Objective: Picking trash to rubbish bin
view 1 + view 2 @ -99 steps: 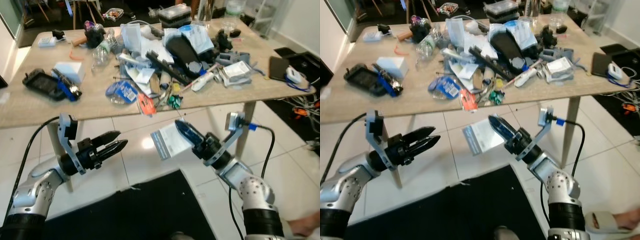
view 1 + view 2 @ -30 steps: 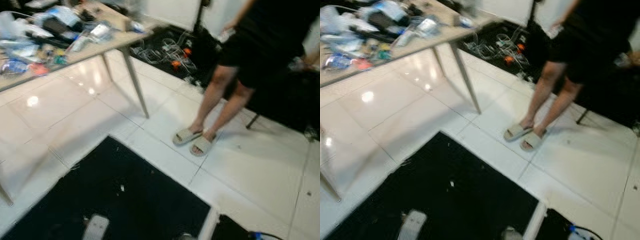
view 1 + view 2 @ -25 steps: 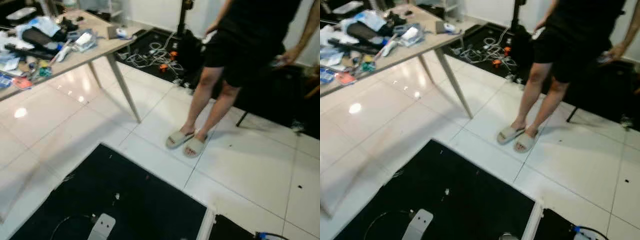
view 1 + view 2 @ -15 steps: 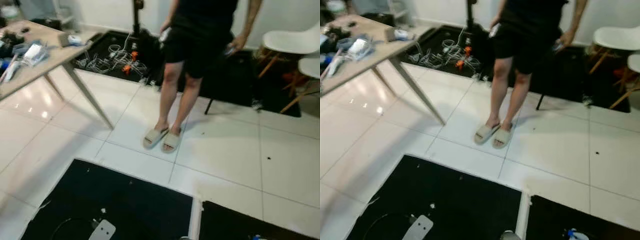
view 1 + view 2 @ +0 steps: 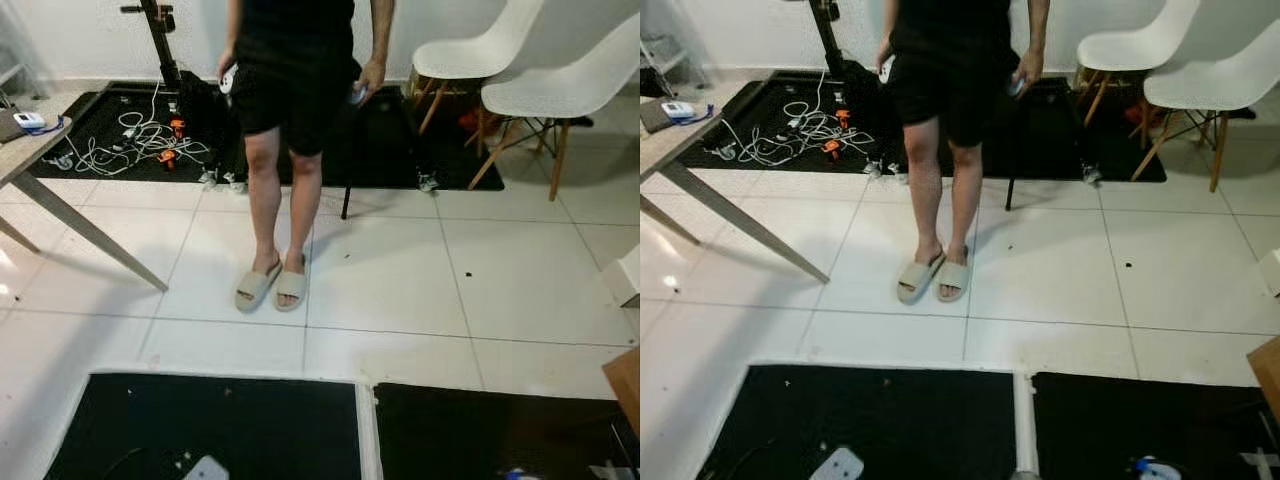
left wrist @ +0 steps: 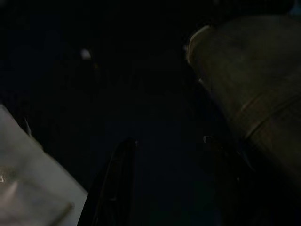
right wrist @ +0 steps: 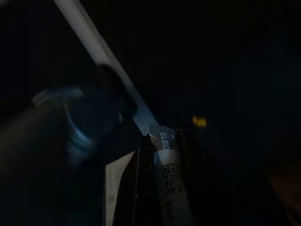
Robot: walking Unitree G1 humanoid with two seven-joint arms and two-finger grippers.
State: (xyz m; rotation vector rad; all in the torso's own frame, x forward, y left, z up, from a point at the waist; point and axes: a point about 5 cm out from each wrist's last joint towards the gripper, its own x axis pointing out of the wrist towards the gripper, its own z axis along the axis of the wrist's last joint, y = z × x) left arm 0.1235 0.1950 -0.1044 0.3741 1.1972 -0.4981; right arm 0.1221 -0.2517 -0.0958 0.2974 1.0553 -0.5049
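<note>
White chairs (image 5: 520, 75): two. One person (image 5: 290, 120). Right fingers (image 7: 150, 188) clamp one labelled packet (image 7: 171, 188); left fingers' (image 6: 113, 188) state unclear.

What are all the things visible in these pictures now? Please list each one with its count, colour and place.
Person: one, in black clothes, standing ahead on the white tiles.
Slippers: two, beige, on the person's feet.
Chairs: two, white with wooden legs, ahead to the right.
Table: one corner, light wood with grey legs, at the left.
Cables: a tangle, white and orange, on the black mat behind the table.
Floor mats: two, black, on the floor nearest the robot.
Label: one, white with black print, between the right gripper's fingers.
Left gripper: one, black, very dark view.
Right gripper: one, black, shut on the label.
</note>
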